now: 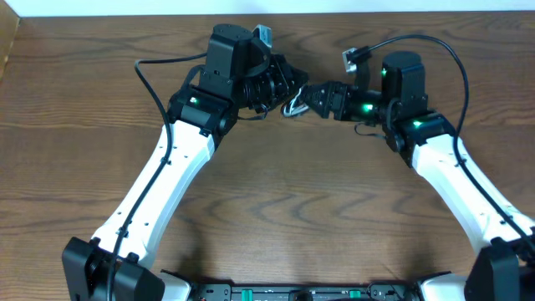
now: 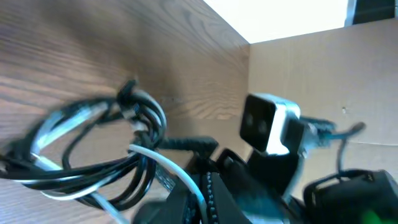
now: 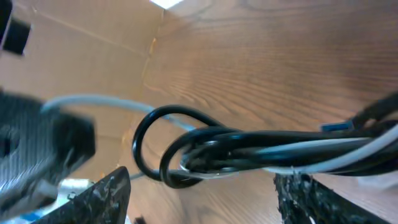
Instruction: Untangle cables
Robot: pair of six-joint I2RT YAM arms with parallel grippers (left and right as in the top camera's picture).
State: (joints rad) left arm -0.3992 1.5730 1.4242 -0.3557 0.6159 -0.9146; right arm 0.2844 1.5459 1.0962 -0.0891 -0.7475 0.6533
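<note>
Right claw [image 3: 205, 190] gapes around cables [image 3: 249, 152] pinched by left claw [image 1: 282, 92].

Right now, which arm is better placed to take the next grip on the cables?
The right. The right gripper is open with the cables running between its fingers, ready to close. The left gripper is shut, apparently holding the cables as an anchor.

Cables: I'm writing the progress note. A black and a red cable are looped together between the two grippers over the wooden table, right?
Not quite: the second cable is white, not red. The right wrist view shows the black cable and white cable running together over the wooden table.
</note>
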